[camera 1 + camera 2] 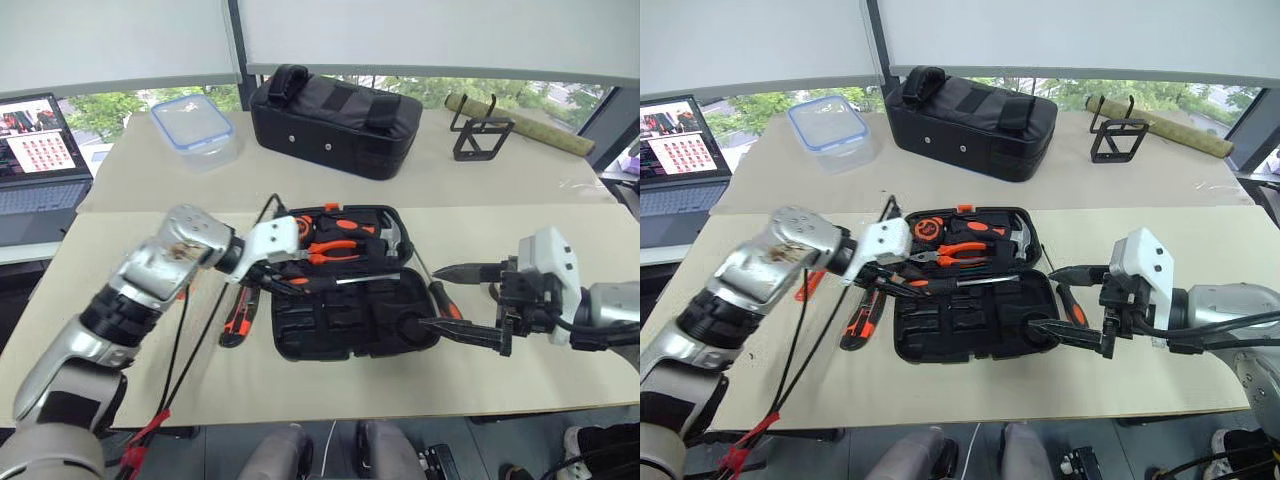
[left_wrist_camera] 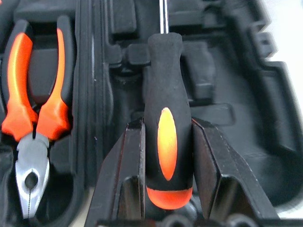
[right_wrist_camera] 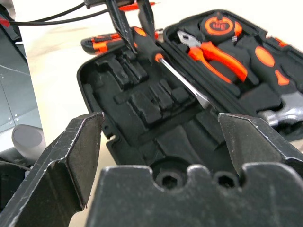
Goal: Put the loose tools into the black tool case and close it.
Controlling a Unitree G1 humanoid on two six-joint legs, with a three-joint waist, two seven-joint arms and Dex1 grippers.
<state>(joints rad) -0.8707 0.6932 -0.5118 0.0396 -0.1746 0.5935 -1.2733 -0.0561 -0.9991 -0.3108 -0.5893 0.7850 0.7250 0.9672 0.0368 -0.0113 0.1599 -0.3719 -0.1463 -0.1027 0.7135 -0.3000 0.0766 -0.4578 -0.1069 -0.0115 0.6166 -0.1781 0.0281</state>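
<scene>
Left gripper clamps a screwdriver over the open case, right gripper spread wide

Left gripper (image 2: 165, 156) is closed on the black-and-orange-handled screwdriver (image 2: 164, 142), both black fingers pressed against the sides of the handle. Its metal shaft sticks out over the flat black moulded-plastic tool case (image 1: 345, 330), which lies open on the beige table mat (image 1: 560, 370). Screwdriver sits above the near half of the case, over the empty shaped slots, close to the hinge line; can't tell whether it touches the plastic.

Far half of the case holds orange-handled pliers (image 1: 335, 248), an orange tape measure (image 1: 930, 226) and a hammer with a metal head (image 1: 1025, 240), all seated in their slots.

Right gripper (image 1: 462, 302) hovers at the case's right edge with its two black fingers wide apart, nothing between them. A second black-and-orange-handled screwdriver (image 1: 440, 297) lies on the mat just beside that edge, partly behind the right fingers.

Orange-black utility knife (image 1: 238, 315) lies on the mat left of the case, under the left forearm.

Further back: larger black fabric bag (image 1: 335, 122), clear plastic container with blue lid rim (image 1: 193, 125), black wire stand (image 1: 480, 135). An open laptop (image 1: 38, 155) sits at far left.
</scene>
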